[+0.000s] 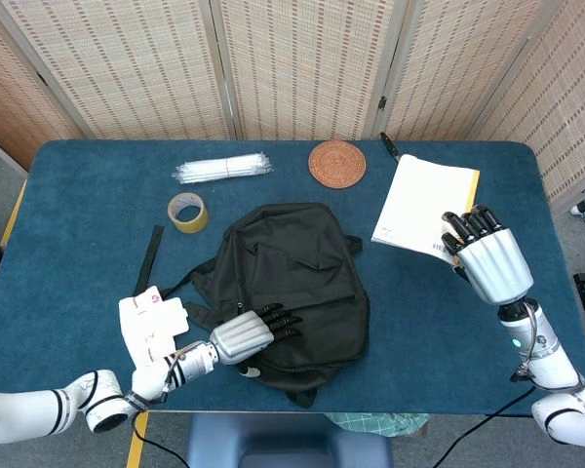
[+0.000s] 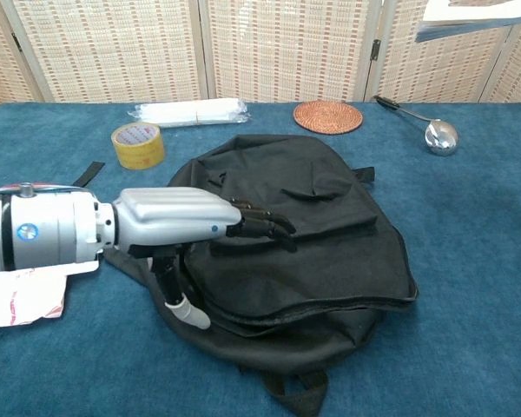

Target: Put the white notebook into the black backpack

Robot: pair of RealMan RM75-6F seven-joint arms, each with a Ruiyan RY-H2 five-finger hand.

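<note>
The black backpack (image 1: 297, 278) (image 2: 330, 234) lies flat in the middle of the blue table, its zip seam along the near side. My left hand (image 1: 253, 331) (image 2: 191, 221) hovers low over the pack's near left part, fingers stretched forward and holding nothing. My right hand (image 1: 487, 258) grips the white notebook (image 1: 424, 205) at its near edge and holds it lifted above the table's right side. In the chest view only the notebook's underside (image 2: 478, 17) shows at the top right; the right hand is out of that frame.
A tape roll (image 1: 187, 212), a bundle of clear straws (image 1: 222, 168) and a woven coaster (image 1: 337, 162) lie behind the pack. A metal ladle (image 2: 434, 130) rests at the back right. A white and red packet (image 1: 151, 327) lies left of the pack.
</note>
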